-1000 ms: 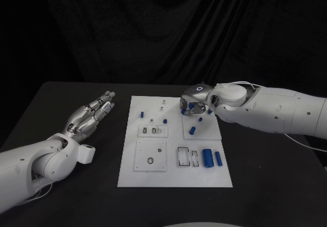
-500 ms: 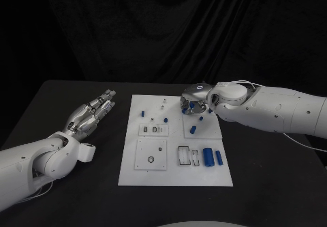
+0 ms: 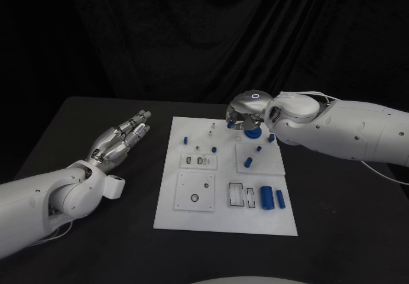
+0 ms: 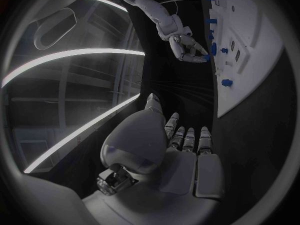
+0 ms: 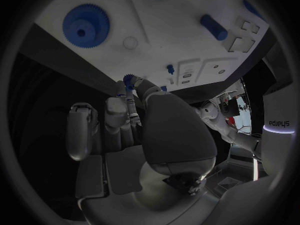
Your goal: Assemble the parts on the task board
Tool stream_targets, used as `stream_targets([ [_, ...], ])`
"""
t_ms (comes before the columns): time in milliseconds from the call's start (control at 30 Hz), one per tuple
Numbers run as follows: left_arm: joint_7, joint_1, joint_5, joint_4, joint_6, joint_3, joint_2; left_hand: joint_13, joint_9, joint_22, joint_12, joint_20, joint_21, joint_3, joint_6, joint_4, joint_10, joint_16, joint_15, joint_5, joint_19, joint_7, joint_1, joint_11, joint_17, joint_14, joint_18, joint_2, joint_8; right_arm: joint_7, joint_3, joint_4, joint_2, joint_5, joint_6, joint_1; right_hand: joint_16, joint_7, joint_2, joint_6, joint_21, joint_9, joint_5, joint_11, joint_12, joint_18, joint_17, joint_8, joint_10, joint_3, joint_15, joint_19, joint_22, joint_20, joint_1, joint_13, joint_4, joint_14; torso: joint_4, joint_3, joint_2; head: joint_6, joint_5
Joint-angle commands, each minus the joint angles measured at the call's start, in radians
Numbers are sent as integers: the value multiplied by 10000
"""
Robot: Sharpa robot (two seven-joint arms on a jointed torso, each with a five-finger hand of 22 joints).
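Note:
The white task board (image 3: 223, 222) lies mid-table. My right hand (image 3: 243, 116) hovers over its far edge and pinches a small blue toothed part (image 5: 129, 79) between thumb and fingertip; that part also shows at the fingertips (image 4: 206, 57). Just in front of the hand a large blue gear (image 3: 252, 134) (image 5: 85, 25) lies on the board. My left hand (image 3: 119, 142) (image 4: 172, 155) floats left of the board, fingers straight and apart, holding nothing.
Small blue pegs (image 3: 185, 140) (image 3: 248, 161) stand on the board's far half. Two blue cylinders (image 3: 266, 195) lie side by side near its front right, beside rectangular slots (image 3: 237, 195). Black table (image 3: 94, 236) surrounds the board.
My right hand has risen and drawn back toward the board's far edge with the small blue part, uncovering the large blue gear. The camera shifted slightly. The left hand keeps its pose.

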Motion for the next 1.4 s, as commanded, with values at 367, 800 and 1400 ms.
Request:
stream_targets([
  [367, 2522, 22, -425, 191, -73, 9, -42, -5, -7, -15, -62, 59, -35, 25, -41, 9, 4, -37, 10, 35, 11, 12, 75, 68, -11, 14, 87, -35, -21, -79, 64, -1088, 1018, 391, -619, 50, 163, -152, -14, 278, 109, 430, 14, 49, -274, -131, 231, -95, 124, 157, 69, 142, 815, 31, -156, -65, -6, 165, 32, -43, 51, -92, 157],
  [800, 2499, 23, -464, 216, -15, 9, -18, -7, -5, -15, -65, 62, -35, 23, -35, 17, -7, -37, 3, 36, 11, 45, 74, 63, -11, 14, 96, -32, -19, -9, 96, -1678, 1521, 408, -499, -40, 140, -88, -78, 150, 93, 389, 12, 127, -538, -123, 206, -277, 74, 261, 138, 113, 806, 96, -176, -120, -51, 126, 161, -73, 185, -81, -127],
  [1400, 2510, 23, -467, 222, 58, 10, 0, -12, -7, -15, -69, 61, -35, -31, -60, 39, -25, -37, -45, 33, 11, 61, 28, 52, -11, 14, 132, -92, -22, -125, 106, -1829, 1672, 409, -6, -117, 102, -38, -125, -6, 69, 326, 14, 190, -836, -114, 169, -496, -28, 399, 189, 72, 800, 153, -198, -156, -94, 52, 150, -83, 180, -166, -161],
])
